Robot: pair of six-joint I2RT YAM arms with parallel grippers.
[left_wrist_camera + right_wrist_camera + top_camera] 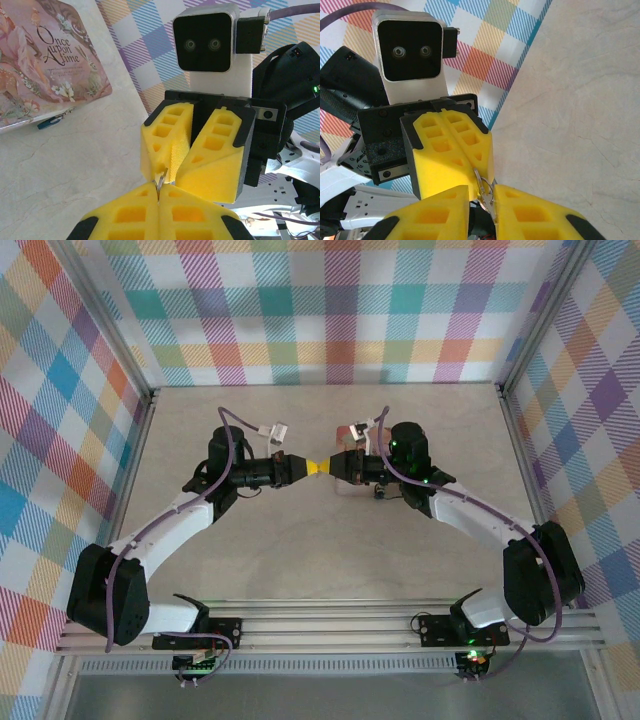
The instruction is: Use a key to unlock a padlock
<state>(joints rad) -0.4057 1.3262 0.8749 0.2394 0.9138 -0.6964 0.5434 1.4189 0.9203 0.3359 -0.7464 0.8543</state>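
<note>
Here we see the left end effector (159,192) clenched on a thin metal piece, tip to tip with the right end effector (482,192), closing on small silvery rings; the blue padlock (51,121) lies beside the pink tin (45,65) on the counter (70,170)

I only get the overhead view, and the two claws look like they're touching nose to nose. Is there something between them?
Observer: Yes. The left wrist camera shows the left claw shut on a thin metal key.
Operator: Is the other claw on it too?
Observer: In the right wrist view, the right claw is closing its fingertips on the key's ring.
Operator: And where's the lock?
Observer: The blue padlock lies on the table at the edge of the pink floral tin, away from both claws.
</note>
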